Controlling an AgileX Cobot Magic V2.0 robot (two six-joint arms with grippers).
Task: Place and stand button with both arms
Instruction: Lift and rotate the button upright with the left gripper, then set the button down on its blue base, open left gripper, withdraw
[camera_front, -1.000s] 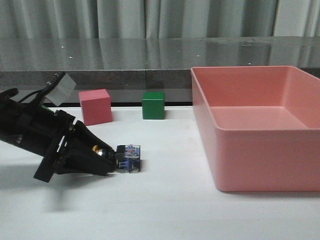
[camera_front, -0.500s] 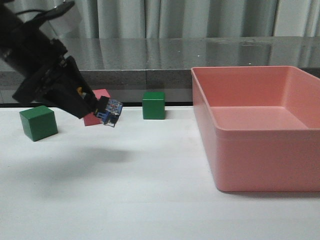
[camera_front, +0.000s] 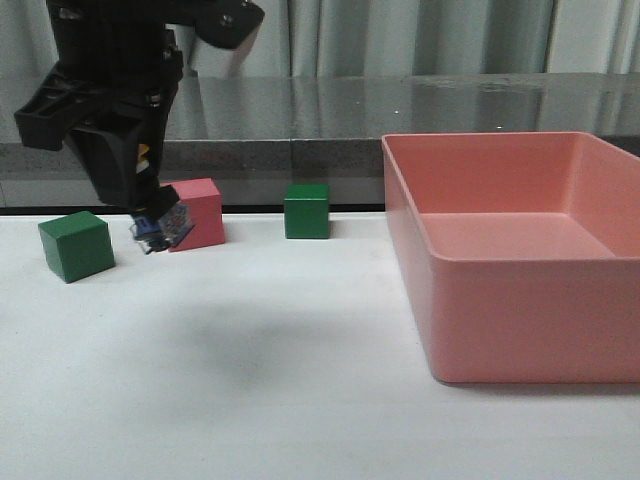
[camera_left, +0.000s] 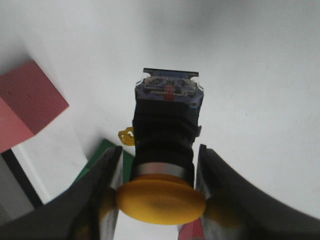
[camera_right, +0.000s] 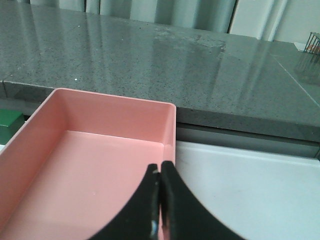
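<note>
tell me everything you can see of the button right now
The button is a small push-button with a glossy yellow mushroom cap, a silver ring under it, a black ribbed body and a clear-blue base block with metal contacts. The left gripper holds it clear of the white table, its jaws closed just below the cap. It hangs cap up and base down, slightly tilted, in front of the pink cube. Nothing else touches it.

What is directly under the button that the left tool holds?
Under the button, held in the left tool, only bare white table and a faint shadow show. The pink cube stands behind, partly covered.
</note>
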